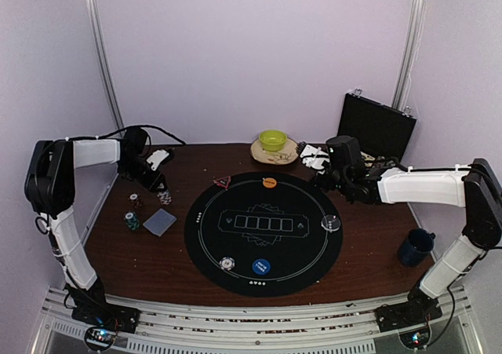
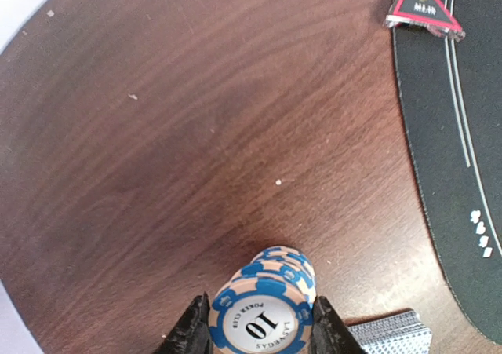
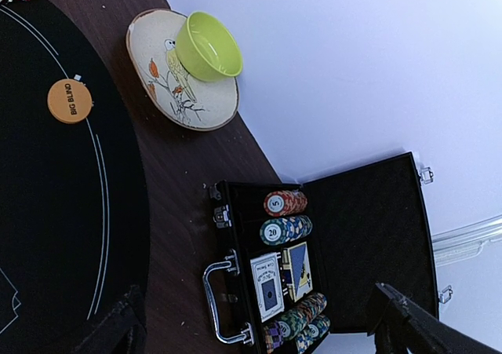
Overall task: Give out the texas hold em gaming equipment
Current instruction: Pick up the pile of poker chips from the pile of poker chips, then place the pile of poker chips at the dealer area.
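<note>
My left gripper [image 2: 263, 322] is shut on a stack of blue-and-peach poker chips [image 2: 265, 303], the top one marked 10, standing on the wooden table left of the black mat [image 1: 263, 222]. From above, that gripper [image 1: 159, 189] sits beside two small chip stacks [image 1: 132, 210] and a grey-blue card deck [image 1: 159, 221]. On the mat lie a red triangle marker [image 1: 222, 182], an orange disc [image 1: 269, 182], a clear disc [image 1: 330, 222], a blue disc [image 1: 261, 267] and a pale chip [image 1: 227, 264]. My right gripper [image 3: 257, 311] hangs open over the open black case [image 3: 329, 244], which holds chips and cards.
A green bowl [image 1: 273, 140] on its plate [image 1: 286, 156] stands at the table's back middle. A dark blue mug [image 1: 414, 246] sits near the right arm. The case lid [image 1: 376, 124] leans against the back wall. The left table edge is close to my left arm.
</note>
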You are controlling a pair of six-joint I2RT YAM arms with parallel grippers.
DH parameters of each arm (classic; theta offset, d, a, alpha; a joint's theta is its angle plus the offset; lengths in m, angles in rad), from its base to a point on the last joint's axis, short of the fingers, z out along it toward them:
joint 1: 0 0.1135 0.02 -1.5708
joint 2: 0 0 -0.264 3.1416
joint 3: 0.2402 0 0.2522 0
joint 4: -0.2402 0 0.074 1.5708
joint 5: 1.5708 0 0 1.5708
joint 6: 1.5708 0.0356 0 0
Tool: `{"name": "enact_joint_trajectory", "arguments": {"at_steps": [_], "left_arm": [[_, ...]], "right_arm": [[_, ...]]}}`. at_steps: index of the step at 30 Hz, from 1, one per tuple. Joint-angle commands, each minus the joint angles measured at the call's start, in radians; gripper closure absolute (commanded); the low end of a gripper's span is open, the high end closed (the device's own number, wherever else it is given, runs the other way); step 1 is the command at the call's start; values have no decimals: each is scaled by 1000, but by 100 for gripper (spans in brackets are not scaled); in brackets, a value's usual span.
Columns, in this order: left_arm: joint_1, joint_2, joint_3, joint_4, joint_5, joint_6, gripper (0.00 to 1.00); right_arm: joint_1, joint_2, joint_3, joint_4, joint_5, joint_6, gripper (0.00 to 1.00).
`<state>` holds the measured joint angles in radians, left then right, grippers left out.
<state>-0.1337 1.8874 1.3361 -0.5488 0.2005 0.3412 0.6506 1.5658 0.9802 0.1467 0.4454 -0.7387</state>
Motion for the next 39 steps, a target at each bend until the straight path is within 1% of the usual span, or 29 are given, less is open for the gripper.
{"name": "enact_joint_trajectory", "arguments": {"at_steps": [1, 10, 14, 16, 20, 25, 27, 32, 36, 39], "left_arm": [[-1, -62, 1, 36, 9, 6, 74], [-38, -104, -16, 36, 15, 31, 74], [-97, -119, 2, 27, -13, 53, 74], [-135, -115, 26, 8, -19, 59, 74], [-236, -95, 98, -41, -29, 69, 74], [-379, -28, 240, -82, -2, 54, 73], [-455, 13, 314, -91, -3, 47, 72], [-599, 161, 497, -131, 12, 39, 72], [-708, 301, 685, -193, 11, 35, 72], [-781, 374, 770, -205, 13, 30, 73]], "right_arm": [[6, 2, -14, 17, 18, -10, 0], [6, 0, -13, 18, 17, -10, 0], [2, 4, -14, 18, 21, -10, 0], [-8, 5, -13, 18, 21, -37, 0], [-63, -7, 1, -8, -3, -24, 0], [-158, -37, 5, -13, -27, 17, 0], [-195, -44, 6, -15, -36, 23, 0], [-276, -59, 5, -9, -47, 35, 0], [-326, -76, 5, -3, -52, 45, 0], [-352, -85, 3, 6, -53, 51, 0]]}}
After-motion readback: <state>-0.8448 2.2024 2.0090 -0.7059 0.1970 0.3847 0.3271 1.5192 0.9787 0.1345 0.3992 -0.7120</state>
